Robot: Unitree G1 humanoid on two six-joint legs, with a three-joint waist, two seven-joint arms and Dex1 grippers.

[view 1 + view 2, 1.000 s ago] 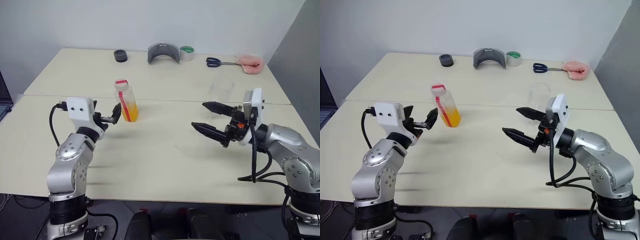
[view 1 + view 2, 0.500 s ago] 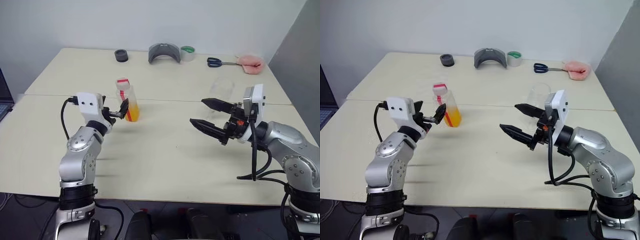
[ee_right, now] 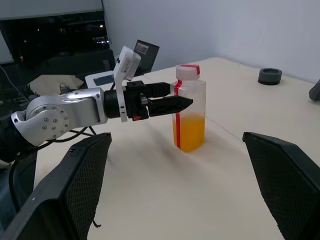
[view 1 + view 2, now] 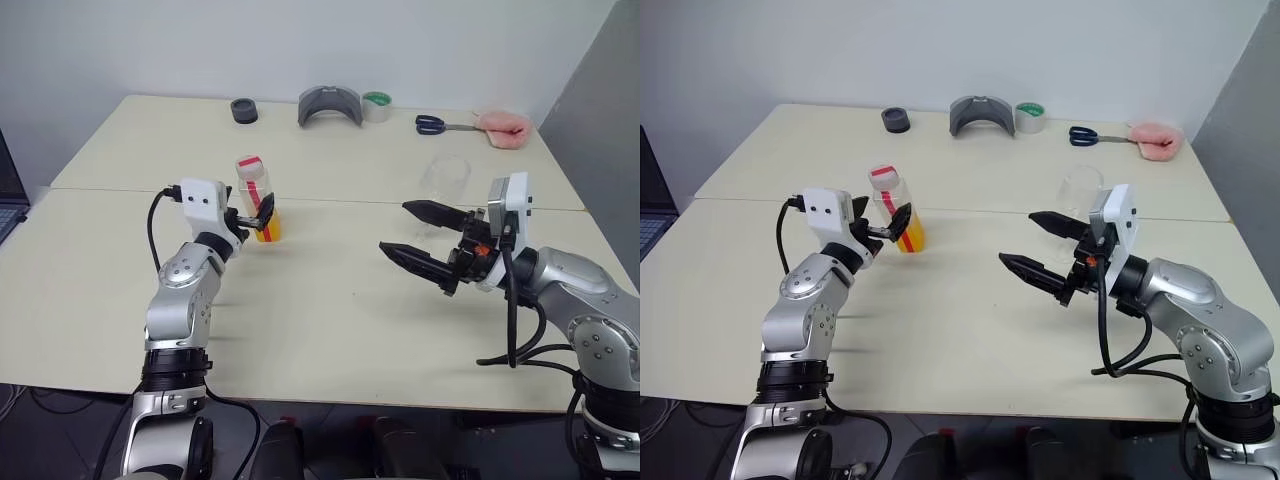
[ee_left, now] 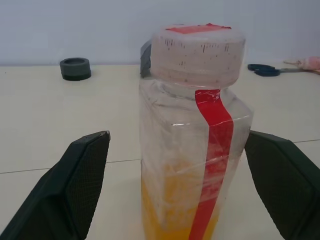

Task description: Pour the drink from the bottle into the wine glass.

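Basically nothing poured yet: the small clear plastic bottle with the red stripe (image 4: 254, 197), orange drink (image 4: 266, 228) low inside, stands capped at centre-left, between the left gripper (image 4: 256, 212)'s spread fingers, ungrasped. The clear wine glass (image 4: 443, 178) sits empty at right, behind the wide-open right gripper (image 4: 411, 237). A second ago the left gripper was short of the bottle; it's now around it.

I can read no words, brand names or numbers on anything before me. The bottle (image 5: 192, 150) between my left fingers carries a plain red stripe, with no lettering I can make out.
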